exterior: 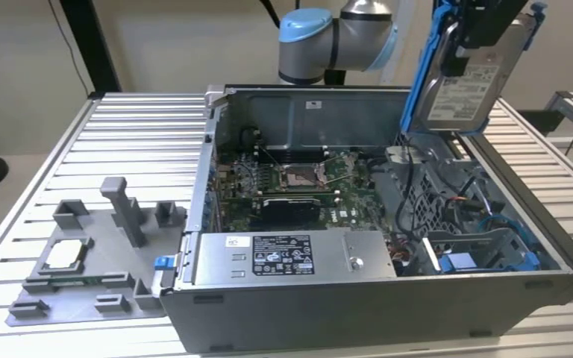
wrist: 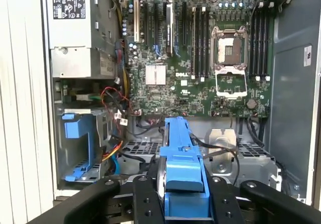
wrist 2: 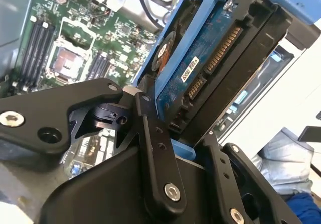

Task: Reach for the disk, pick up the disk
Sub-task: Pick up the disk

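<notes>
The disk (exterior: 462,86), a silver hard drive with a white label and a blue bracket, hangs upright in the air above the open computer case (exterior: 525,283), at the exterior view's upper right. My gripper (exterior: 477,37) is shut on it from above. In the second wrist view the black fingers (wrist 2: 150,148) clamp the disk (wrist 2: 210,68) on both sides, its blue circuit board and connector facing the camera. In the first wrist view the blue bracket edge of the disk (wrist: 181,158) stands between the fingers, over the case's drive cage.
The case lies open on a slatted metal table (exterior: 127,127), showing the motherboard (exterior: 297,179), a grey power supply box (exterior: 286,257) and an empty blue drive bay (exterior: 486,253). A grey fixture plate (exterior: 87,253) holding a small silver chip lies at the exterior view's left.
</notes>
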{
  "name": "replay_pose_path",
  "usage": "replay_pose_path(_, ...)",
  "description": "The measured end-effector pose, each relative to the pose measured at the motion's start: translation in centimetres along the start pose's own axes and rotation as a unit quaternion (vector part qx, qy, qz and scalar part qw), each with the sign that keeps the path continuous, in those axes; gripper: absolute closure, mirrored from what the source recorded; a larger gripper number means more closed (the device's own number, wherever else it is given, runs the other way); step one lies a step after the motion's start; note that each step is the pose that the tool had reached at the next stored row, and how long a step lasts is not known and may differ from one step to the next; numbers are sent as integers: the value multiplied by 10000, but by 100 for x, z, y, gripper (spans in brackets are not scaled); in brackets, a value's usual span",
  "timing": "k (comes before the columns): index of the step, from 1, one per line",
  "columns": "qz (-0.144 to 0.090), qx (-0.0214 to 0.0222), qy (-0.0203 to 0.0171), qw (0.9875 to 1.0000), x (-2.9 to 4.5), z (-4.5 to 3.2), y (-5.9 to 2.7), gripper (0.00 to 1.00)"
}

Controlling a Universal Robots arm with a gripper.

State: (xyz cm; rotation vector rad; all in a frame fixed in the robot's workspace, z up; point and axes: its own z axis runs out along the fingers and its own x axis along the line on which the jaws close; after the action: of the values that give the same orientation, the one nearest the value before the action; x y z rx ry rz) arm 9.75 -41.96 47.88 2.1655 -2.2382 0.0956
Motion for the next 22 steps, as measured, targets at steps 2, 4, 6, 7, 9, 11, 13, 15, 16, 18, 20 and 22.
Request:
replay_pose_path(2,-1,-7,0,10000,48,3,-2,100)
replay_pose_path(4,-2,-17,0,10000,94,6,-3,100)
replay_pose_path(6,-4,-29,1,10000,140,9,-5,100)
replay_pose_path(7,-4,-35,0,10000,164,11,-5,100)
replay_pose_path(9,-6,-43,1,10000,210,13,-7,100)
replay_pose_path(11,-9,-47,1,10000,259,16,-9,100)
replay_pose_path(13,-12,-48,1,10000,304,19,-11,100)
replay_pose_path(15,-16,-48,1,10000,349,22,-13,100)
replay_pose_path(16,-18,-48,1,10000,373,23,-14,100)
replay_pose_path(18,-21,-47,0,10000,417,26,-15,100)
replay_pose_path(20,-24,-47,1,10000,462,29,-17,100)
replay_pose_path(22,-26,-47,1,10000,506,32,-19,100)
